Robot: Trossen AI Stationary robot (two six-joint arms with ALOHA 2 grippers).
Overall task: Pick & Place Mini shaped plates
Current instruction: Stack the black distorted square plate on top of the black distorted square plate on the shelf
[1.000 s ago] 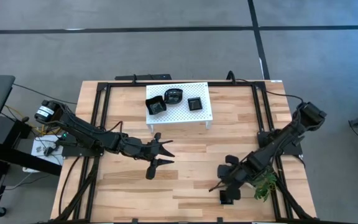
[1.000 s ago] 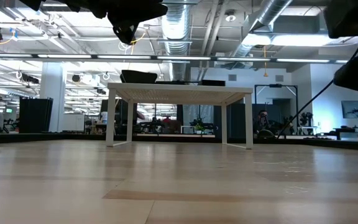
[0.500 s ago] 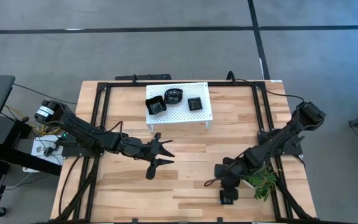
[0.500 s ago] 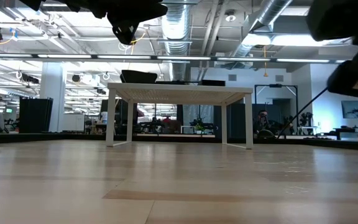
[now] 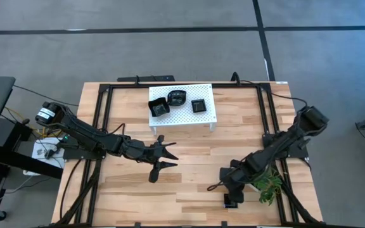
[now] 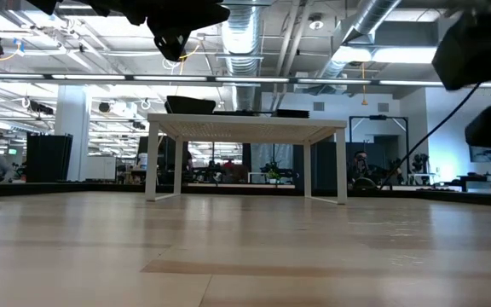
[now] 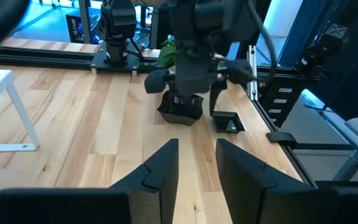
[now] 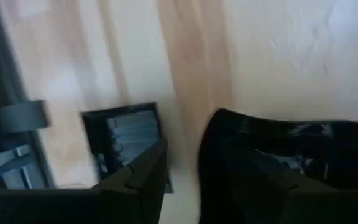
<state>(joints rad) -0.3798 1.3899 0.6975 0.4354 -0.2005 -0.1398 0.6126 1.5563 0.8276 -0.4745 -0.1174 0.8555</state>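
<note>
Pale wood planks make up the bench [image 5: 189, 152], framed by black rails, with a white perforated rack [image 5: 181, 106] standing near its far edge. Three glossy black mini plates sit on the rack: a square plate [image 5: 159, 107] toward the left arm's side, a rounded plate [image 5: 177, 97] in the middle, and a small square plate [image 5: 198, 105] toward the right arm's side. The left gripper [image 5: 164, 159] hovers over the bench's middle, just in front of the rack, its fingers partly open and holding nothing. The right gripper [image 5: 231, 182] is down near the front of the bench on the right arm's side, over a dark rounded dish [image 7: 180, 107] that rests on the wood; the left wrist view shows its fingers on either side of that dish's rim, but whether they grip it cannot be told. Just beside this dish lies a small flat square dish [image 7: 229, 123], apart from it. A green leafy plant [image 5: 268, 185] crowds the right arm from the outer side, its leaves close against the arm near the rail.
</note>
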